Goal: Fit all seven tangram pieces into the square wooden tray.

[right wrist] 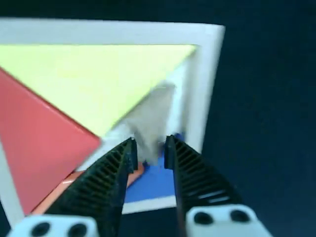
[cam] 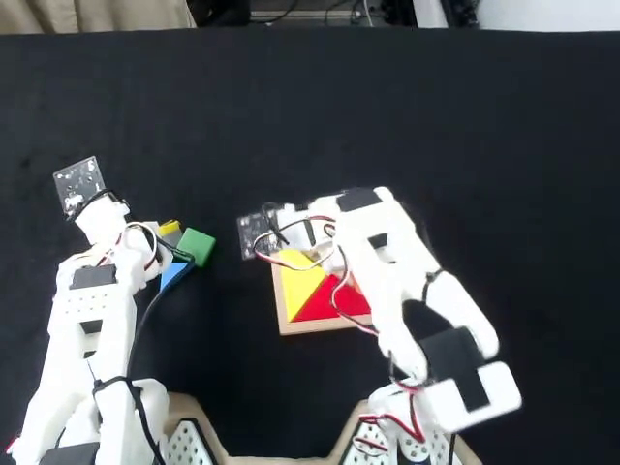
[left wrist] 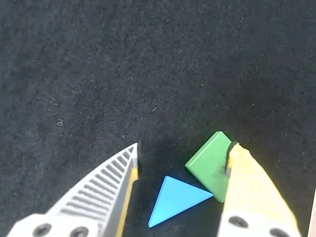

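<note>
The square wooden tray (cam: 287, 320) holds a yellow triangle (cam: 300, 281) and a red triangle (cam: 329, 302). In the right wrist view the tray rim (right wrist: 205, 74) frames the yellow triangle (right wrist: 94, 74), the red triangle (right wrist: 39, 143) and a blue piece (right wrist: 153, 185). My right gripper (right wrist: 148, 143) hangs over the tray's corner, part open. My left gripper (left wrist: 180, 163) is open on the black table, with a blue triangle (left wrist: 175, 201) lying between its fingers. A green square (left wrist: 210, 163) touches the yellow finger (left wrist: 247, 182).
The green square (cam: 198, 246) and blue triangle (cam: 174, 276) lie left of the tray, by my left gripper (cam: 179, 252). My right gripper (cam: 291, 250) covers the tray's far edge. An orange sliver (right wrist: 133, 177) shows beside the blue piece. Black cloth stretches open beyond.
</note>
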You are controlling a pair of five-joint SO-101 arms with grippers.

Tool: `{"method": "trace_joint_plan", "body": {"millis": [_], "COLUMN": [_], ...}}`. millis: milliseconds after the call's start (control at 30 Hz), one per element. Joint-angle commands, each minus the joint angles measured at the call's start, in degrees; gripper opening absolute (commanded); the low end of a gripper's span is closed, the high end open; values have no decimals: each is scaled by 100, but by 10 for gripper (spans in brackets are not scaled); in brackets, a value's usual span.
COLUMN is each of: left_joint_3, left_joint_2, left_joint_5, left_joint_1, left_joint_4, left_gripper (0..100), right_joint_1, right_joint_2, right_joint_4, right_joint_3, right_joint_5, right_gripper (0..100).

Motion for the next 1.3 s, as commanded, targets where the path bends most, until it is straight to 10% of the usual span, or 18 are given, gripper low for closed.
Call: {"method": "trace_joint_plan", "body": {"millis": [0,267,500,1267], "left_joint_3": [-66,-57,-40,-66], "left_joint_2": [-149,-149,-149,-149], "left_joint_5": [-18,-18,-18,-18], "left_joint_1": [22,31,31,22], "left_joint_4": [-70,-70,-70,-70], "left_gripper": [287,287,287,287], "right_joint_1": [70,185,176,-202], "right_joint_2": [-541,-734,-585,673], "right_joint_4": [26,404,-1002,53], "right_joint_3": [-22,22,752,-567], "right_joint_5": [-1020,-2804,-2945,-3596], "right_gripper": [95,95,64,105]}}
